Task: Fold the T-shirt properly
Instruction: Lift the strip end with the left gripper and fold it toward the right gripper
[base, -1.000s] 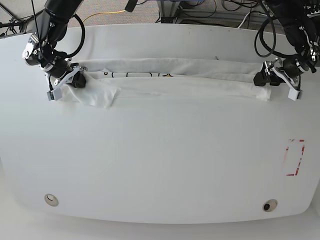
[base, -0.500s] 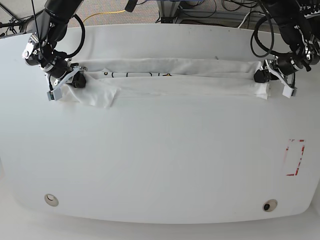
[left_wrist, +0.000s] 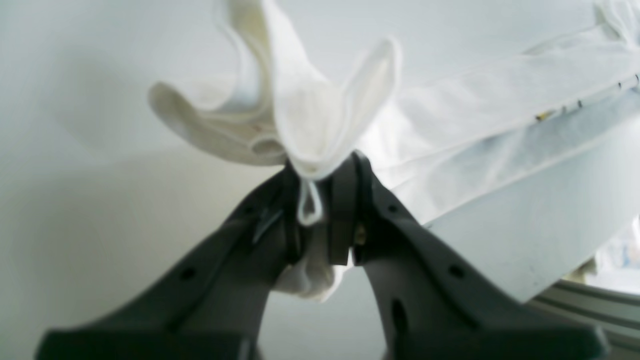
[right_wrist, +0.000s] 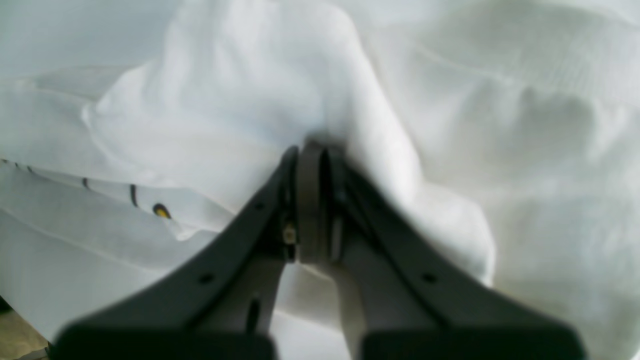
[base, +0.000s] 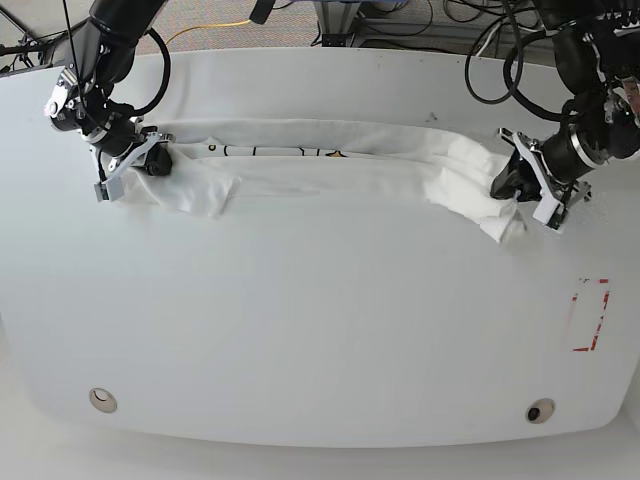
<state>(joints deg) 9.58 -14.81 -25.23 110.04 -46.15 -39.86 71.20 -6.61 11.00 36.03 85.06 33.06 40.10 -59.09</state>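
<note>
T-shirt (base: 330, 165) folded into a long band across upper frame. Left gripper (base: 512, 185) pinching its bunched right end; right gripper (base: 150, 160) clenched, seemingly on left end. Crosswise folds remaining.

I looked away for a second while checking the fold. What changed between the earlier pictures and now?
The left gripper closed on the T-shirt end and pulled it toward the table's front and inward, bunching that end. The right gripper stayed shut on the other end, unmoved; the middle of the shirt lies as before.
</note>
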